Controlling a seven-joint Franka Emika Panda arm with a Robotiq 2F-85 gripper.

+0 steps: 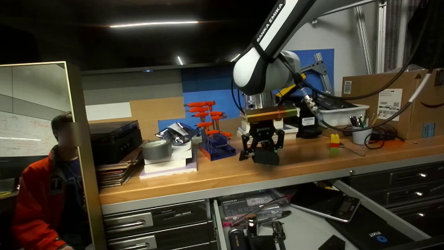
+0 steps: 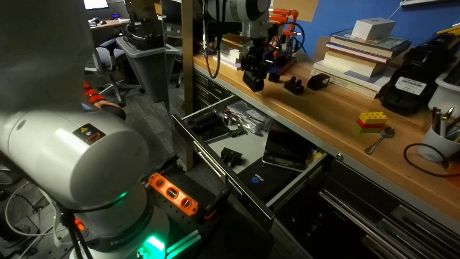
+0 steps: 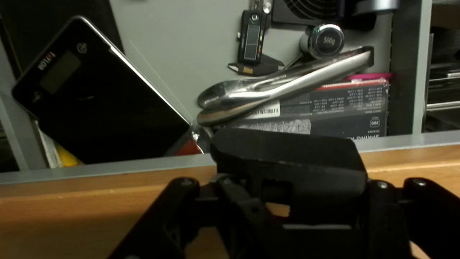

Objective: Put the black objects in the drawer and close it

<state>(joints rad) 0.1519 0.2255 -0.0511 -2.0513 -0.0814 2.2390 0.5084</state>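
The black two-fingered gripper (image 3: 302, 194) is clamping a matte-black angular block (image 3: 287, 151) above the brown wooden worktop (image 2: 330, 115), where more black pieces (image 2: 294, 86) are resting; the shallow dark-grey metal drawer (image 2: 246, 144) is standing open, holding another matte-black blocky item (image 2: 231, 157).

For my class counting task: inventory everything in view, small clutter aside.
Workbench: one, brown top, all views.
Open drawer: one, dark grey, under benchtop.
Gripped block: one, black, above bench.
Similar pieces: at least three, black, bench and drawer.
Kitchen scale, iFixit case, caliper: one each, black, drawer.
Tongs: one, silver, drawer.
Spoon: one, silver, bench.
Hex keys: several, orange handles, bench.
Books: several, mixed colours, bench.
Toy bricks: several, yellow, red, green, bench.
Pen cup, tub: one each, white, bench.
Cardboard box: one, brown, bench.
Large screen: one, black, behind bench.
Person: one, red jacket, exterior view's edge.
Gripper: one, black, shut on block.
Panda arm: one, mostly white, over bench.
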